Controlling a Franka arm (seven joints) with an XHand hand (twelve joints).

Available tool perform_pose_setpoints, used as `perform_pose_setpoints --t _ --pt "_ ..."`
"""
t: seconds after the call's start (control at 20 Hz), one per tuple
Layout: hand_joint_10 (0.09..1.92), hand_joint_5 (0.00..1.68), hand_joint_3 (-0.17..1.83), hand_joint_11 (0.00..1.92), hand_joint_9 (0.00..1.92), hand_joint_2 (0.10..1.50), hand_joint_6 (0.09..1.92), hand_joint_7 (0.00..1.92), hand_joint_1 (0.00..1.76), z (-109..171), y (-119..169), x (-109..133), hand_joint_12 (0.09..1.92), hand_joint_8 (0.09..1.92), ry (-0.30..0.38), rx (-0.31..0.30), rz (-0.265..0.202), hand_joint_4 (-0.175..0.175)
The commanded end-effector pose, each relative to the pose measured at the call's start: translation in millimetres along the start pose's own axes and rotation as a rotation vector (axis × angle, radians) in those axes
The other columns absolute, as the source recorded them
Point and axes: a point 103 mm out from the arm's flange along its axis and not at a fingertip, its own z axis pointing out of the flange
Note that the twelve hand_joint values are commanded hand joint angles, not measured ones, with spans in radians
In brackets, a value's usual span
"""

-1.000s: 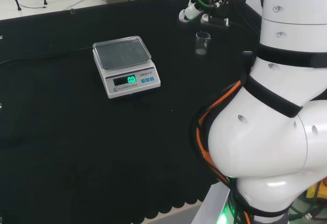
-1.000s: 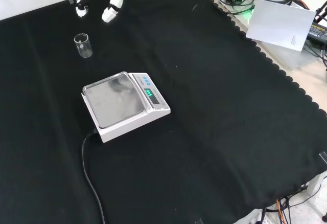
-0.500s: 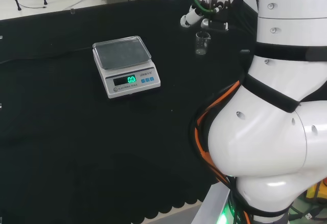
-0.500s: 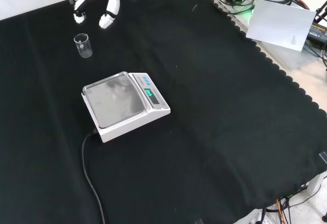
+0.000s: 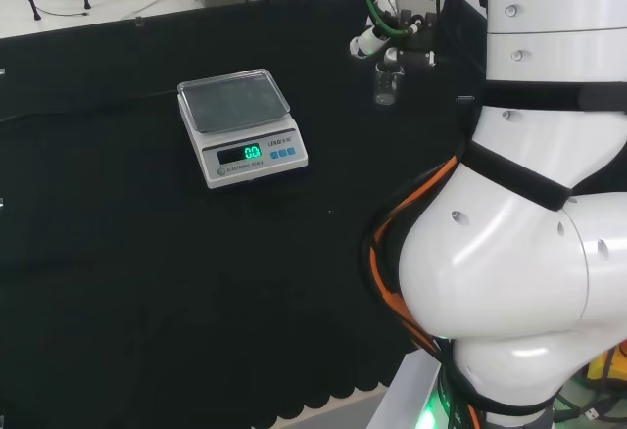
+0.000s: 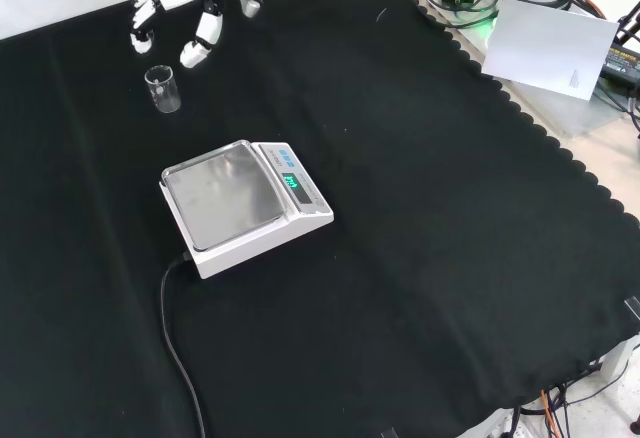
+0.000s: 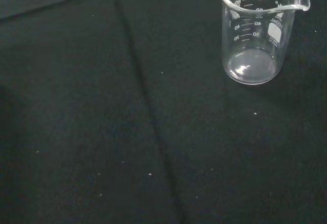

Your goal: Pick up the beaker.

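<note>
A small clear glass beaker (image 6: 163, 89) stands upright and empty on the black cloth, near the top left of the front view. In the head view the beaker (image 5: 388, 85) stands left of the arm's white links. The wrist view shows the beaker (image 7: 259, 31) close, with a spout and printed graduations. My hand (image 6: 192, 8) hangs just above and beyond the beaker in the front view, fingers spread and pointing down, holding nothing. In the head view the hand (image 5: 394, 45) is right above the beaker, apart from it.
A white digital scale (image 6: 244, 204) with a steel pan stands in the middle of the cloth, its cable (image 6: 176, 338) trailing toward the near edge. Paper (image 6: 553, 43) and cables lie off the cloth at the right in the front view.
The hand has come down and closer to the beaker, its fingertips now flanking the space above it. The beaker and scale have not moved.
</note>
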Motion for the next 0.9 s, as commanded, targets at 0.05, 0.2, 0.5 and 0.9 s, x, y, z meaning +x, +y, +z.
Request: perform_pose_setpoints --t 0.05,0.2,0.5,0.9 --pt "0.93 0.34 0.53 0.17 0.35 0.77 0.86 0.23 0.79 8 32 -22 1.46 0.87 0.03 0.086 0.016 -0.099" --pt "0.94 0.29 0.54 0.14 0.29 0.76 0.84 0.19 0.78 7 41 -30 1.46 0.87 0.039 0.128 0.021 -0.091" --pt "0.95 0.22 0.56 0.11 0.2 0.72 0.75 0.12 0.76 15 48 -39 1.48 0.86 0.036 0.176 0.027 -0.082" --pt "0.94 0.42 0.56 0.19 0.32 0.71 0.86 0.19 0.79 31 46 -41 1.46 0.86 0.061 0.212 0.018 -0.105"
